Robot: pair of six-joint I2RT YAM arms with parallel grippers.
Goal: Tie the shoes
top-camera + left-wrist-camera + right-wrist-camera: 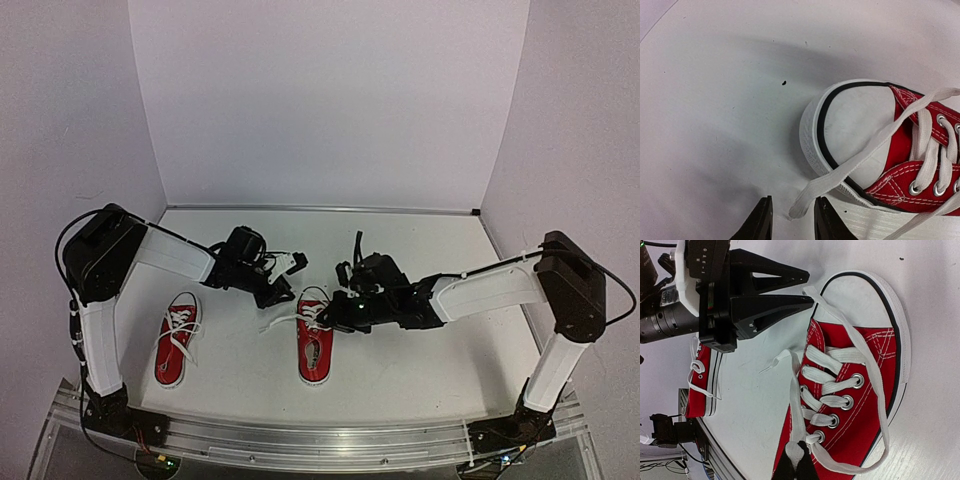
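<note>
**Right jaws pinch the lace, left jaws straddle its end**

An aluminium rail [320, 440] at the near edge carries both arm bases. On the white table [430, 350] two red sneakers lie with toes far: the left shoe [178, 350] alone, the right shoe [315, 352] under both grippers. The right gripper [796, 457] is clamped on its white lace [820, 186] by the near eyelets. The left gripper [794, 200] stands apart, with the lace's free end between its fingers.
</note>
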